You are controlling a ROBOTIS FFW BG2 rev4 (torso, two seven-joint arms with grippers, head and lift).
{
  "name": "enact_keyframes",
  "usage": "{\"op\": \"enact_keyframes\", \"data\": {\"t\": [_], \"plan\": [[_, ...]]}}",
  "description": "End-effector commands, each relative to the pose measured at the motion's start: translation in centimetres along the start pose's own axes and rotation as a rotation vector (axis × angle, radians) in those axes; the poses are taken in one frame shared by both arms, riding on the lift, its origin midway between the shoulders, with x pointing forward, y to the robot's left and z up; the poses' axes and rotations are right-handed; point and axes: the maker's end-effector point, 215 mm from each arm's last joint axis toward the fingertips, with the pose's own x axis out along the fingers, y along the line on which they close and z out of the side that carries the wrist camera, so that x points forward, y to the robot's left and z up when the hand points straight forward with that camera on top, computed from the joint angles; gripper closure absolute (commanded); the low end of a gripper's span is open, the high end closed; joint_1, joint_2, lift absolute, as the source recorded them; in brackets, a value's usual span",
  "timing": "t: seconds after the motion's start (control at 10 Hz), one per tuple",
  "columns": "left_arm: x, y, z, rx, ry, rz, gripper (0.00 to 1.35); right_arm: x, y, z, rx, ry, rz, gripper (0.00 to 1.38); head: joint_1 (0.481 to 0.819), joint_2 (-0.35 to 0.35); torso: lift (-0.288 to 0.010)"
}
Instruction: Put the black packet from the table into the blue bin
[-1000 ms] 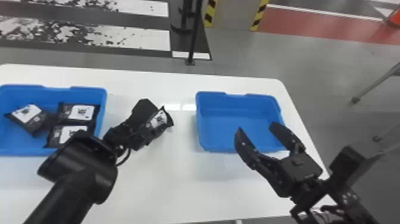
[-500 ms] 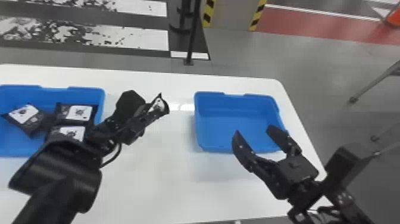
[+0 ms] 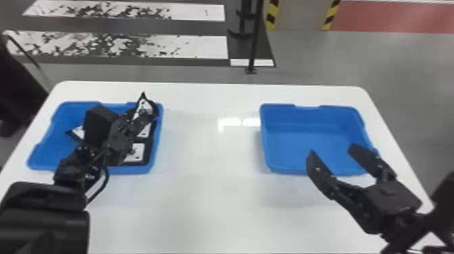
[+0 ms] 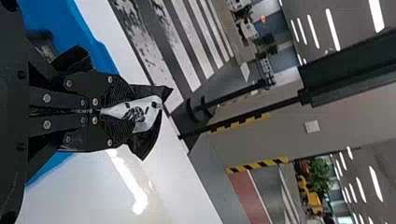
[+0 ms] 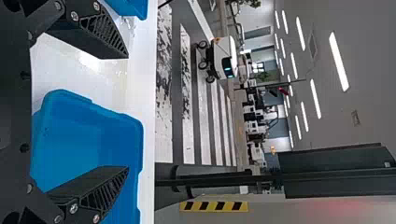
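My left gripper (image 3: 139, 118) is over the right part of the left blue bin (image 3: 156, 148), shut on the black packet (image 3: 144, 107) with its white label. In the left wrist view the packet (image 4: 140, 114) sticks out crumpled past the fingertips of my left gripper (image 4: 125, 112). Below it, other black packets (image 3: 137, 152) lie in that bin, partly hidden by the arm. My right gripper (image 3: 332, 153) stands open by the near edge of the right blue bin (image 3: 314, 169); in the right wrist view, the right gripper (image 5: 127, 114) has its fingers wide apart, nothing between them.
Both bins stand on the white table (image 3: 209, 202), the right one (image 5: 84, 140) holding nothing visible. A black post (image 3: 255, 40) rises from the floor behind the table. A dark object (image 3: 17, 81) is beyond the table's left edge.
The left gripper has moved left with the packet, from the table beside the left bin to over that bin. The head view has shifted toward the left. The right gripper remains open near the right bin.
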Motion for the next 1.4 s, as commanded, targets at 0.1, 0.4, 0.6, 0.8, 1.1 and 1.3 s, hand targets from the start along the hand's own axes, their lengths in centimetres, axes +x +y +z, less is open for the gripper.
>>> {"op": "enact_keyframes", "data": {"t": [0.1, 0.4, 0.6, 0.8, 1.1, 1.3], "plan": [[-4.1, 8.1, -6.2, -0.043, 0.109, 0.166, 1.04, 0.0, 0.0, -0.3, 0.0, 0.01, 0.002, 0.17, 0.695, 0.108, -0.11], [-5.9, 10.6, -7.0, -0.045, 0.093, 0.226, 0.04, 0.1, 0.1, -0.4, 0.002, 0.012, 0.005, 0.17, 0.695, 0.23, -0.11], [-6.6, 8.3, -6.3, -0.087, 0.019, 0.186, 0.2, 0.1, 0.1, -0.5, 0.002, 0.014, 0.005, 0.17, 0.695, 0.239, -0.11], [-9.6, 3.5, -6.0, -0.256, -0.069, 0.12, 0.2, 0.1, 0.1, -0.5, 0.002, 0.014, 0.005, 0.17, 0.695, 0.217, -0.11], [-16.5, 2.0, -3.5, -0.381, -0.198, 0.143, 0.2, 0.1, 0.2, -0.8, -0.006, 0.025, 0.009, 0.17, 0.695, 0.179, -0.11], [-20.4, 3.4, 2.4, -0.343, -0.358, 0.197, 0.21, 0.1, 0.3, -0.6, -0.01, 0.022, 0.012, 0.17, 0.695, 0.186, -0.11]]}}
